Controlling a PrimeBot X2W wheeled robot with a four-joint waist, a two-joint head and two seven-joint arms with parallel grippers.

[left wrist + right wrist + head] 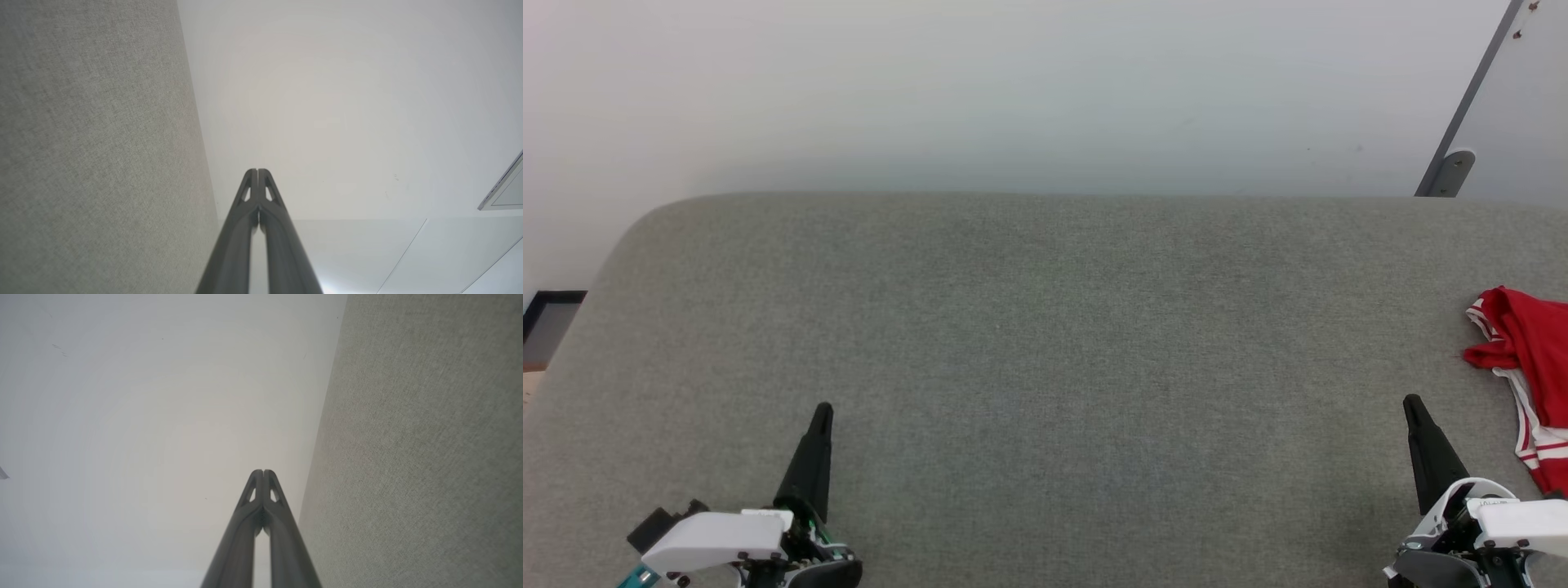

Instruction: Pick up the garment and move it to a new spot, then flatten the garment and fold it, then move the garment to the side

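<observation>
Flanking your desk (1045,327), left tool (823,410) and right tool (1412,403) — both closed, empty — leave folding room; garment (1534,359) heaped rightward.

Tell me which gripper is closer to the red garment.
The right gripper, near the garment but not touching it; the left gripper sits far across the grey surface.

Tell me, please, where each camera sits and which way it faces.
Head view: on the robot's head, looking forward and down on the grey fabric surface and the pale wall. The left gripper is at lower left and the right gripper at lower right, both shut. The garment lies at the right edge.
Left wrist view: on the left wrist, looking along its shut fingers toward the wall, with fabric on that view's left.
Right wrist view: on the right wrist, looking along its shut fingers toward the wall, with fabric on that view's right.
Shared: all three views show the fabric surface and the wall.
</observation>
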